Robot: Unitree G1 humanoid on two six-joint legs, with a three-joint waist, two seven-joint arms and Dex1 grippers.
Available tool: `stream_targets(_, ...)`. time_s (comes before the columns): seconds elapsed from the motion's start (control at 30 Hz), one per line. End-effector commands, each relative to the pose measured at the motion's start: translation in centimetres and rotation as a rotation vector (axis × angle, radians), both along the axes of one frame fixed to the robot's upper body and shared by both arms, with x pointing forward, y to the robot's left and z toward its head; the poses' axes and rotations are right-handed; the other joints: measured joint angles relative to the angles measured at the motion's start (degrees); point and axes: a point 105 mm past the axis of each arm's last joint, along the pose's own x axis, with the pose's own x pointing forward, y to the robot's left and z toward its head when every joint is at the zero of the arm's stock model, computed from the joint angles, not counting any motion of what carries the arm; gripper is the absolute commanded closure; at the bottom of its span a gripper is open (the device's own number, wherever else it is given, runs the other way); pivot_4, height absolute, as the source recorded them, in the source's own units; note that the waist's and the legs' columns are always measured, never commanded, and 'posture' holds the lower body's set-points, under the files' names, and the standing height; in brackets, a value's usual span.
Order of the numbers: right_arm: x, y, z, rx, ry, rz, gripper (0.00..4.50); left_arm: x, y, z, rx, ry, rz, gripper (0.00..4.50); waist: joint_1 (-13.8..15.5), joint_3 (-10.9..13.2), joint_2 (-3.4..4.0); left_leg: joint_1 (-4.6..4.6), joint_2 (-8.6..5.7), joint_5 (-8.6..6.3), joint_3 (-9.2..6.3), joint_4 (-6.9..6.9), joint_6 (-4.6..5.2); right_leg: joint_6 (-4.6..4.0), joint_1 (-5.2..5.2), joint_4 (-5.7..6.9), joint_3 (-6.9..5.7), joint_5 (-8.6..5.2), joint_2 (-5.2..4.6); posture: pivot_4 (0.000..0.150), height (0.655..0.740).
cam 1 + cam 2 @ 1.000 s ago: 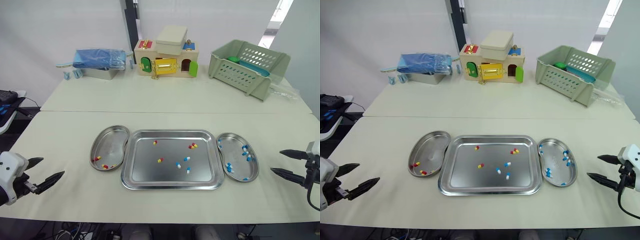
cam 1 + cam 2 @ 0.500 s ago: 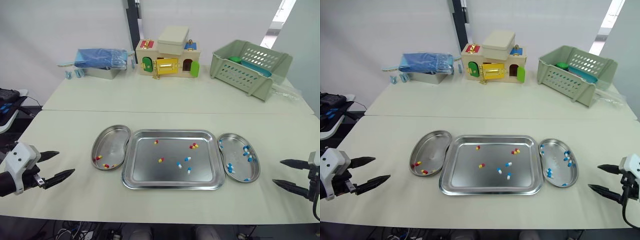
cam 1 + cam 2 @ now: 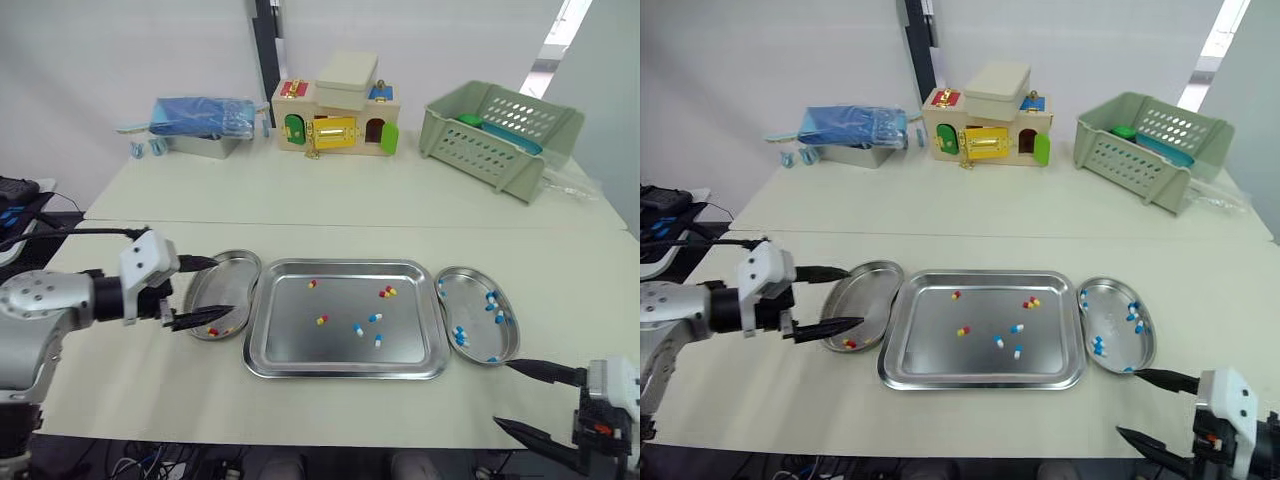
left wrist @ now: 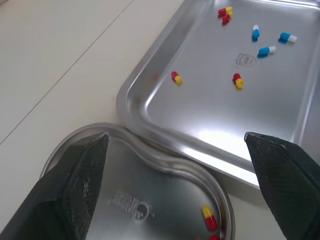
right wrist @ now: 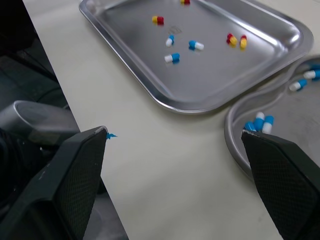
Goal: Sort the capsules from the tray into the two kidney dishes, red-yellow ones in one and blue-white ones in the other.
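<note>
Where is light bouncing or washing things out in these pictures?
Left wrist view: light bounces off the tray as a white glare patch near its rim. Right wrist view: the tray has a softer sheen. Left eye view: the window at upper right is washed out.

Setting: robot test lab, bench set-up. Plain white walls; cream tables (image 3: pixel 330 205) butted together. The back row holds practice props: wooden latch-board house (image 3: pixel 335 120), green slotted basket (image 3: pixel 498 128), metal box with blue wrapped pack (image 3: pixel 200 120). In front, a steel tray (image 3: pixel 300 335) sits between two kidney dishes (image 3: pixel 465 296), with loose capsules (image 3: pixel 373 318). Dark equipment and cable (image 3: pixel 15 195) at the left edge.
</note>
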Motion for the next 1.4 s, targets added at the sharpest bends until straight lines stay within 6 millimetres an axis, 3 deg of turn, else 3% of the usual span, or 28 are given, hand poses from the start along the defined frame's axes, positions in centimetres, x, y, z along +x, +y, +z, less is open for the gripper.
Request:
stream_targets(0.03,-0.1,1.4,0.3,0.028,-0.037,-0.015,0.01,0.3,-3.3,-0.1,-0.071,0.033,0.014,0.00,0.08,0.00,0.00,-0.02,0.00,0.00,-0.02,0.02,0.00,0.00,0.00,0.00,-0.01,0.00,0.00,0.150,0.7400)
stream_targets(0.23,-0.9,2.3,-0.9,0.021,-0.035,-0.041,0.01,-0.6,-8.5,-2.9,-0.109,0.089,0.079,0.00,0.07,0.01,-0.03,-0.03,0.00,0.00,-0.04,0.03,0.00,0.00,0.00,-0.01,0.00,0.00,0.00,0.150,0.7400)
stream_targets(0.4,-1.3,2.1,-1.5,0.015,-0.036,-0.077,0.01,0.2,-10.3,-3.6,-0.118,0.040,0.226,0.00,0.59,-0.01,-0.03,-0.01,-0.03,0.00,-0.05,0.05,0.00,0.00,0.03,0.00,0.00,0.00,-0.01,0.150,0.7400)
stream_targets(0.7,-1.3,2.6,-2.2,0.029,-0.039,-0.098,0.01,3.1,-11.0,-5.1,-0.064,0.003,0.456,0.00,0.77,-0.03,-0.08,-0.02,-0.05,0.01,-0.05,0.07,-0.01,0.00,0.05,-0.03,-0.01,0.00,-0.02,0.150,0.7400)
stream_targets(1.2,-0.8,3.3,-2.0,0.039,-0.061,-0.106,0.01,3.3,-11.7,-6.9,-0.035,0.111,0.463,0.00,0.80,-0.04,-0.09,-0.02,-0.06,0.01,-0.06,0.06,-0.02,0.01,0.04,-0.04,-0.02,0.00,-0.03,0.150,0.7400)
stream_targets(1.37,-1.0,3.2,-2.3,0.046,-0.045,-0.117,0.00,3.7,-11.4,-7.3,-0.022,0.125,0.495,1.15,0.80,-0.04,-0.09,-0.02,-0.06,0.01,-0.06,0.06,-0.02,0.00,0.04,-0.03,-0.02,0.00,-0.03,0.150,0.7400)
stream_targets(1.4,-1.0,3.2,-2.4,0.047,-0.042,-0.119,0.00,3.8,-11.4,-7.4,-0.025,0.134,0.505,1.15,0.82,-0.04,-0.10,-0.02,-0.06,0.01,-0.06,0.06,-0.02,0.00,0.04,-0.03,-0.02,0.00,-0.03,0.150,0.7400)
